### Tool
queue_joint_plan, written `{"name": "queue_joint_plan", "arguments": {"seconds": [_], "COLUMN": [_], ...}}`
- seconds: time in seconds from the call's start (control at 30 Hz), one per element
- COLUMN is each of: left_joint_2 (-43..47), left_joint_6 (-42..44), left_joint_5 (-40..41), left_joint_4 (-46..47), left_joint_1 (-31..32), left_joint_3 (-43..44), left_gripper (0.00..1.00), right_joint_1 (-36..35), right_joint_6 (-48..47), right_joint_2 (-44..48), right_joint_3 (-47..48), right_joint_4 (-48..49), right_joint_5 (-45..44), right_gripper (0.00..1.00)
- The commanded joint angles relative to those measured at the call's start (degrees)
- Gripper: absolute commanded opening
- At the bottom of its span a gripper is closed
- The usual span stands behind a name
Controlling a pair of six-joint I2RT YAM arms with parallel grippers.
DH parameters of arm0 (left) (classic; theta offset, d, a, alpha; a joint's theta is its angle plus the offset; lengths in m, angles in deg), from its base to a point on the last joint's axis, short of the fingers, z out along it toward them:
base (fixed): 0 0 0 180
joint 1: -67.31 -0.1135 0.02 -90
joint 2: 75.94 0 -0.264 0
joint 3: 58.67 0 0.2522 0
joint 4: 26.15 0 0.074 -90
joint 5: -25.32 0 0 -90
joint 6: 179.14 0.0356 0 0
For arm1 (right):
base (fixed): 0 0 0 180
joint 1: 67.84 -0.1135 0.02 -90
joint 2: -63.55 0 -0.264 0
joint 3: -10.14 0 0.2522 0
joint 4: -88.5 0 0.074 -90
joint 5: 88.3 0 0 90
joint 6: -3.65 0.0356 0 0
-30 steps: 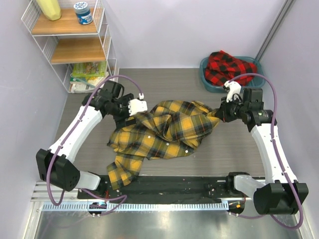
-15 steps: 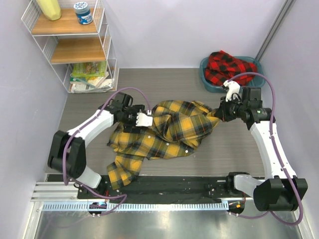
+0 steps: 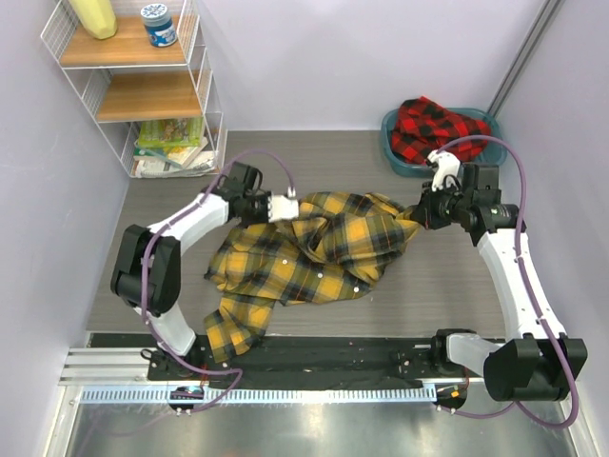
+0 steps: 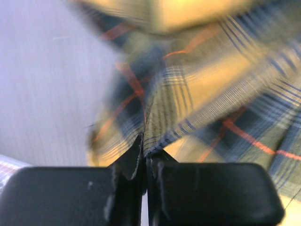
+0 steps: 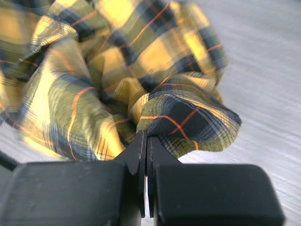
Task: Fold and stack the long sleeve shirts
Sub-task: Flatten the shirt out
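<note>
The yellow-and-black check shirt [image 3: 314,252] lies crumpled in the middle of the table. My left gripper [image 3: 291,204] sits at its far left edge, shut on a fold of that fabric [image 4: 211,84]; in the left wrist view the cloth runs down between the closed left gripper [image 4: 145,155]. My right gripper [image 3: 419,221] is shut on the shirt's right corner, and the right wrist view shows the plaid [image 5: 94,84] pinched in that gripper [image 5: 146,141]. The red-and-black check shirt [image 3: 442,129] lies bunched in the teal basin [image 3: 395,160] at the back right.
A white wire shelf rack [image 3: 143,86] with a jar, a yellow bottle and packets stands at the back left. A black rail [image 3: 324,357] runs along the near edge between the arm bases. One yellow sleeve hangs over that rail at the front left.
My left arm swung right to the yellow shirt's far left edge, and its jaws went from open to shut on the fabric. The right arm and its grip stayed put.
</note>
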Motion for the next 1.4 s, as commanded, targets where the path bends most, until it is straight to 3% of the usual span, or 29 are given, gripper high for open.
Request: {"name": "queue_joint_plan", "arguments": {"seconds": [0.0,0.07,0.2,0.27,0.43,0.53,0.6,0.7,0.73,0.87,0.93,0.97,1.0,1.07,1.1,1.13,1.17,1.2,1.27,1.3,1.37], "left_joint_2": [8.85,15.24,27.65,36.84,50.25,52.12,50.10,40.72,33.20,12.43,4.34,-4.40,-8.40,-17.36,-17.67,-16.19,-13.39,-4.58,3.47,7.16,8.78], "left_joint_6": [-17.57,-23.97,-21.12,-20.50,-24.18,-28.66,-32.51,-35.78,-37.70,-42.37,-45.52,-46.50,-47.03,-47.21,-47.21,-46.95,-46.95,-47.30,-48.44,-49.14,-49.41], "left_joint_5": [-1.90,-2.17,-3.31,-2.79,-2.96,0.01,5.61,9.68,11.61,17.15,21.10,21.29,21.64,24.00,24.72,25.59,28.39,28.68,27.37,24.84,24.03], "left_joint_4": [-11.05,-15.10,-30.97,-34.61,-45.51,-43.43,-36.70,-27.46,-25.42,-15.31,-15.37,-17.99,-19.67,-19.26,-16.72,-12.78,-1.43,5.73,22.32,23.81,21.64], "left_joint_1": [-4.80,-8.14,-9.57,-9.57,-9.57,-9.57,-9.57,-9.57,-9.57,-10.09,-10.53,-10.79,-10.97,-11.06,-11.06,-11.15,-11.23,-11.58,-13.78,-14.31,-15.36], "left_joint_3": [11.99,12.10,9.82,6.22,5.59,6.64,6.91,10.83,12.78,31.03,49.47,57.19,75.02,91.30,97.98,96.57,92.29,78.59,66.20,61.45,61.66], "left_gripper": [0.00,0.00,0.00,0.00,0.00,0.00,0.00,0.00,0.00,0.00,0.00,0.00,0.00,0.00,0.00,0.00,0.00,0.00,0.00,0.00,0.00], "right_joint_1": [0.06,0.15,0.15,0.15,0.15,0.15,0.15,0.15,0.15,0.06,0.06,0.15,0.15,0.15,0.15,0.23,0.32,0.41,0.41,0.41,0.41], "right_joint_6": [3.44,4.93,6.00,5.30,4.24,6.26,7.75,8.81,9.16,10.48,13.37,14.34,15.74,18.29,19.26,21.79,22.86,23.13,24.36,24.45,23.23], "right_joint_2": [4.42,6.71,15.48,18.65,29.63,29.32,26.68,18.17,14.93,-1.42,-11.09,-14.43,-19.25,-22.71,-23.68,-24.47,-24.40,-23.79,-19.67,-17.82,-10.80], "right_joint_3": [4.64,5.26,5.17,6.66,10.62,11.24,10.71,10.80,12.37,23.69,35.45,40.28,49.73,58.13,64.61,67.20,69.14,71.51,70.66,67.61,61.46], "right_joint_4": [4.99,5.44,2.20,-2.61,-8.88,-7.84,-4.07,5.24,7.87,20.26,22.39,22.75,22.67,23.28,24.06,24.86,27.13,28.37,32.83,33.99,37.51], "right_joint_5": [-3.01,-4.25,-6.62,-6.80,-3.21,-1.19,-1.96,-3.46,-4.07,-7.50,-9.43,-10.22,-11.71,-13.74,-16.09,-17.34,-17.78,-18.40,-20.33,-20.42,-20.43], "right_gripper": [0.01,0.01,0.01,0.01,0.01,0.01,0.01,0.01,0.01,0.01,0.01,0.01,0.01,0.01,0.01,0.01,0.01,0.01,0.01,0.01,0.01]}}
